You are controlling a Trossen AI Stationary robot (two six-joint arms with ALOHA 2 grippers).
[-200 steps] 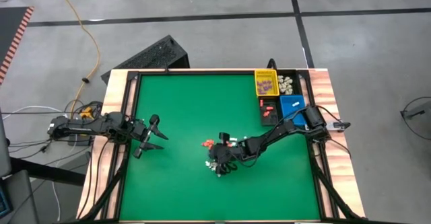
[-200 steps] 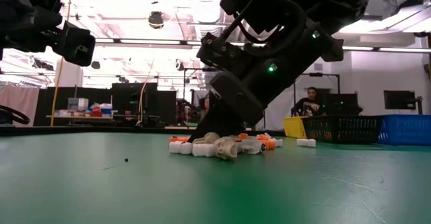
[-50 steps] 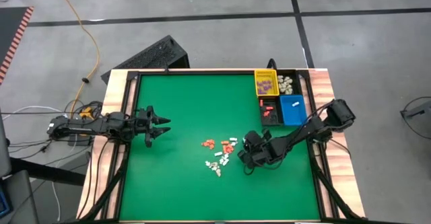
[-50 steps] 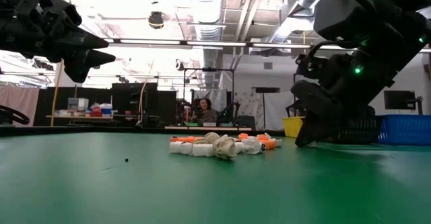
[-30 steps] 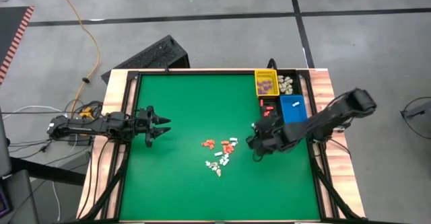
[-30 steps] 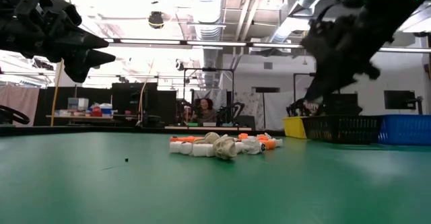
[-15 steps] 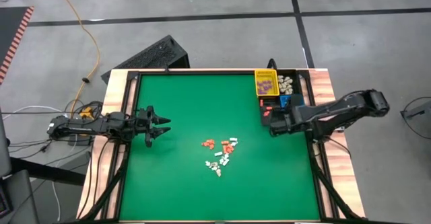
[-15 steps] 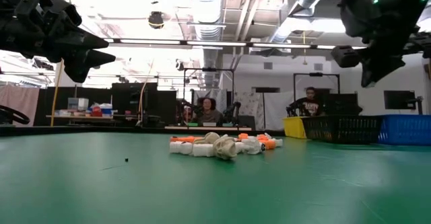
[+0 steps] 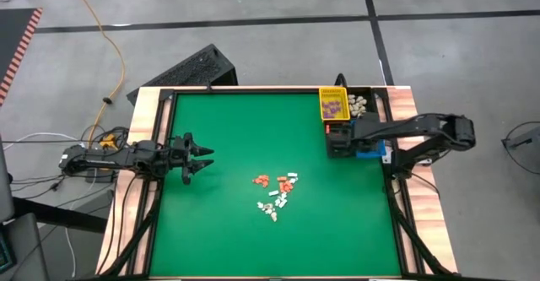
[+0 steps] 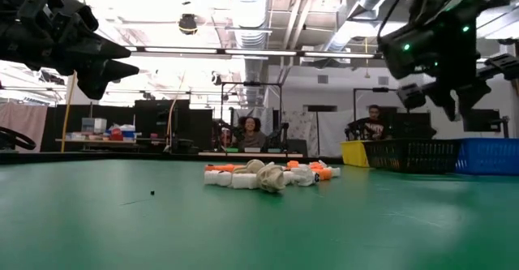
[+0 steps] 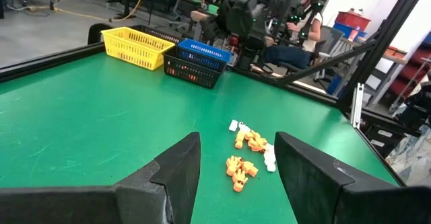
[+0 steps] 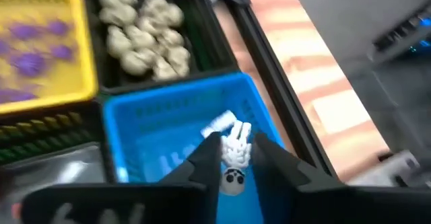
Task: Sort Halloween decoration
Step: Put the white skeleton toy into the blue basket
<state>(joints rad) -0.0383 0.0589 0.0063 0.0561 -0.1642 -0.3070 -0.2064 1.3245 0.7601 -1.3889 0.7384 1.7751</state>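
Here the right tool (image 12: 232, 158) hangs over the blue bin (image 12: 145, 140), fingers parting round a white skeleton (image 12: 236, 158) that could snag on a finger and miss, while the left tool (image 9: 196, 156) waits spread by the left edge.

both end effectors (image 9: 199, 156) (image 12: 232, 158) parted

You've got a loose pile of Halloween trinkets (image 9: 274, 192) mid-table on the green mat, orange ones and cream-white ones jumbled and touching. Purple ones (image 12: 30, 52) sit in the yellow bin, cream skulls (image 12: 141, 39) fill the black bin beside it, and a white skeleton (image 12: 234, 158) is over the blue bin.
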